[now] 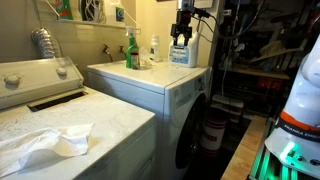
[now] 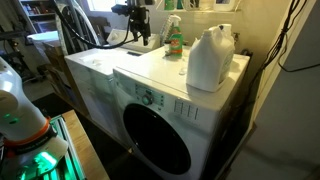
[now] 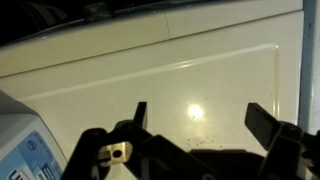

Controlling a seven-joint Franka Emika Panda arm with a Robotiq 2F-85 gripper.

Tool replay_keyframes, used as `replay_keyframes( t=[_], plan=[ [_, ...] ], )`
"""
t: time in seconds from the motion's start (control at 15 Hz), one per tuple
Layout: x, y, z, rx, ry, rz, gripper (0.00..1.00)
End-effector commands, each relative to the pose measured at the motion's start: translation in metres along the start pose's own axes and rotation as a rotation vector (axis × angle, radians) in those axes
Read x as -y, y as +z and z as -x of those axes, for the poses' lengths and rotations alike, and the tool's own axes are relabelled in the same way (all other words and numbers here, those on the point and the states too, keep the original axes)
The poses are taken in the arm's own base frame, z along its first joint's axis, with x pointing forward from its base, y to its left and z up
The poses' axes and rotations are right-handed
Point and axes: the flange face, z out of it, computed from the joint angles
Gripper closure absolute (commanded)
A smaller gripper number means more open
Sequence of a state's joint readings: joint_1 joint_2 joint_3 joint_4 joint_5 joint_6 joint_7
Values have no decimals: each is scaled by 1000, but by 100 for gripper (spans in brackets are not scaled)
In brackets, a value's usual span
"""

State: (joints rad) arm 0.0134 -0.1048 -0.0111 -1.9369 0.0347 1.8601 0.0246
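Gripper (image 3: pixel 195 125) hovers over the white dryer top (image 3: pixel 180 70) — jaws spread, apparently empty — upper centre, near the green bottle (image 1: pixel 131 52).

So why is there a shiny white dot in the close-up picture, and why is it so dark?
In the wrist view, the dot is lamp glare on the glossy washer top; the fingers are dark silhouettes, slightly blurred. In both exterior views the light is dim and yellowish; the robot's green light is bright.

Open tool (image 3: pixel 200 118) above white appliance top (image 3: pixel 150 60)
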Motion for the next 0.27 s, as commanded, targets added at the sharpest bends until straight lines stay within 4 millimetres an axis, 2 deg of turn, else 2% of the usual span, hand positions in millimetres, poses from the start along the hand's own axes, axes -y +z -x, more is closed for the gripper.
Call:
replay_keyframes(
  t=[0.0, 0.2],
  plan=[
    [-2, 0, 4, 4, 1, 0, 0],
    [-3, 0, 9, 5, 2, 0, 0]
  ],
)
